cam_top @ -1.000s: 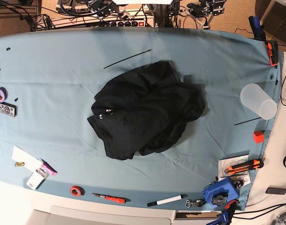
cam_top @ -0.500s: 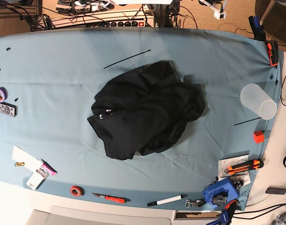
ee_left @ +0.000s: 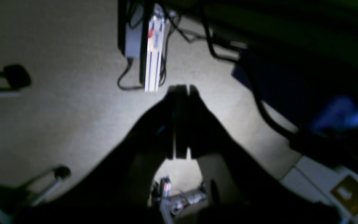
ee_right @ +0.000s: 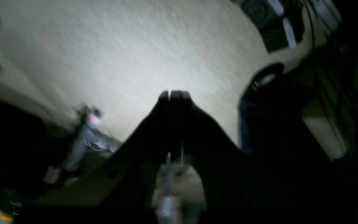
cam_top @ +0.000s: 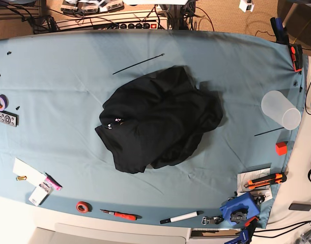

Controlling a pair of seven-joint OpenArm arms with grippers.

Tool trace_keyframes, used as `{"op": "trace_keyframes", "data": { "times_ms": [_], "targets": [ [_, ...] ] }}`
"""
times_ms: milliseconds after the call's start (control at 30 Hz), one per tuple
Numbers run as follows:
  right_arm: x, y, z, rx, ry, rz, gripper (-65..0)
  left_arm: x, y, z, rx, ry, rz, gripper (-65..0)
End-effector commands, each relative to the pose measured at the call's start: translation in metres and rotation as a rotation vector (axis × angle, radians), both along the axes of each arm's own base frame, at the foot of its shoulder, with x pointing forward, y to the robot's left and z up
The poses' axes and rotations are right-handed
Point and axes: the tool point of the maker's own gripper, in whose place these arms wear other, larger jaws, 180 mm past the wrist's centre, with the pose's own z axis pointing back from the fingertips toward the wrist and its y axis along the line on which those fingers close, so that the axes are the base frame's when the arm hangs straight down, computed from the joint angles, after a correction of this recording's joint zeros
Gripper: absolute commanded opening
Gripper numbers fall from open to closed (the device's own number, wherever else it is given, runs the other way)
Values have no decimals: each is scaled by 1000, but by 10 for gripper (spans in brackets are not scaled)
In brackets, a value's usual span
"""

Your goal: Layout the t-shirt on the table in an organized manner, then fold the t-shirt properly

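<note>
With the t-shirt (cam_top: 158,122) crumpled mid-table (cam_top: 53,101) and untouched, laying-out had not begun; the left gripper (ee_left: 180,90) and right gripper (ee_right: 172,95) hung over the floor, fingers pressed together, needing to open and reach a hem.

Beige short-pile carpet floor (ee_right: 110,53) lies brightly lit in patches; black cables (ee_left: 126,77) and a white-and-black power strip (cam_top: 137,24) rest on it.
</note>
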Motion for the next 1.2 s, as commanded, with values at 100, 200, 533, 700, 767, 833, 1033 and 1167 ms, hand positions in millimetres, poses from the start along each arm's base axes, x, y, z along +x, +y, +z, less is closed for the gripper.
{"op": "trace_keyframes", "data": {
  "times_ms": [100,200,533,700,767,833,1033,1167],
  "targets": [
    [17,-2,37,45,-52,-130,-650,12,5,36,29,-87,-44,-650],
    [35,2,67,111,-111,-155,-650,28,11,62,66,-149,-83,-650],
    [112,17,157,264,-383,-147,-650,101,33,147,222,-411,-160,-650],
    [146,23,192,289,-535,-92,-650,137,29,186,237,-572,-162,-650],
    [159,24,201,287,-588,-75,-650,149,29,191,240,-613,-156,-650],
    [171,25,206,287,-631,-65,-650,166,28,199,242,-680,-145,-650],
    [202,18,216,248,-736,-37,-650,206,18,225,224,-870,-175,-650],
    [218,10,221,198,-796,-13,-650,222,-13,245,137,-1016,-259,-646]
  ]
}}
